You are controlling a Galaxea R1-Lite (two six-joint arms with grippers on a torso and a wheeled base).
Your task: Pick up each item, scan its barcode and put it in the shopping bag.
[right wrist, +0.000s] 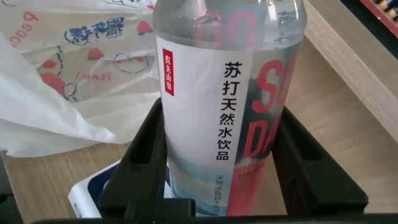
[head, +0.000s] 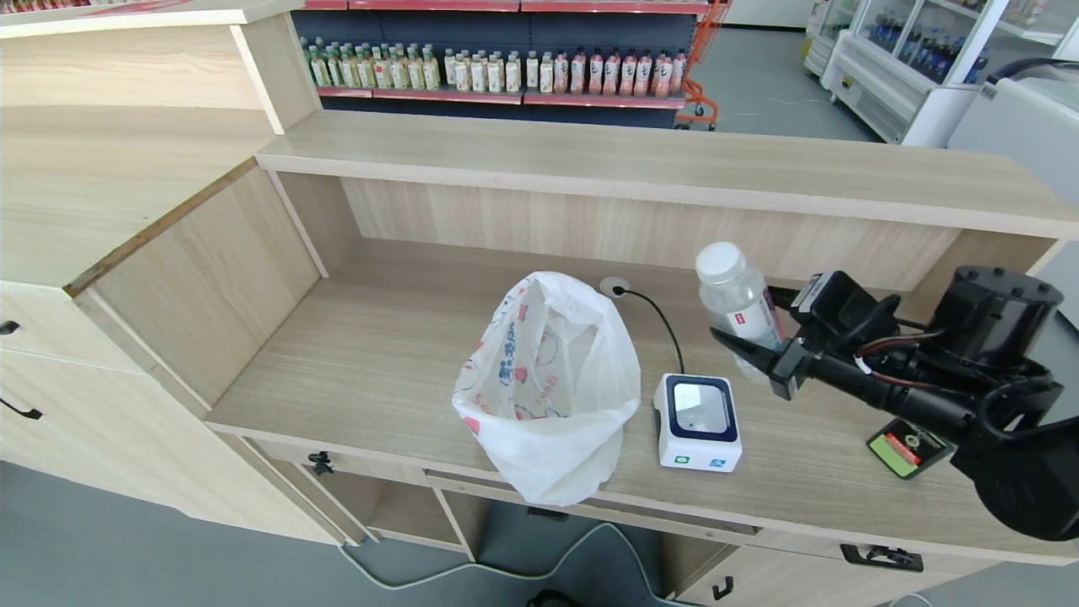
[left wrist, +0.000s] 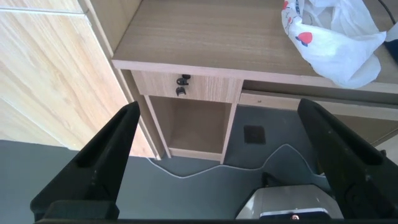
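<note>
While the right gripper [head: 752, 347] clamps the water bottle [head: 735, 302], raised just right of the scanner [head: 698, 420], the shopping bag [head: 548, 379] stands just left of the scanner; left gripper [left wrist: 227, 158] gapes wide, holding nothing.

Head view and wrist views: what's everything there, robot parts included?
counter: one, pale wood, in front
bag: one, white with red print, mid-counter
scanner: one, white, right of the bag
cable: one, black, behind the scanner
bottle: one, clear, white cap, in the right gripper
packet: one, green and red, on the counter under the right arm
shelf bottles: many, pale and pink, behind the counter
left gripper: one, black, open, low before the counter
right gripper: one, black, shut on the bottle
</note>
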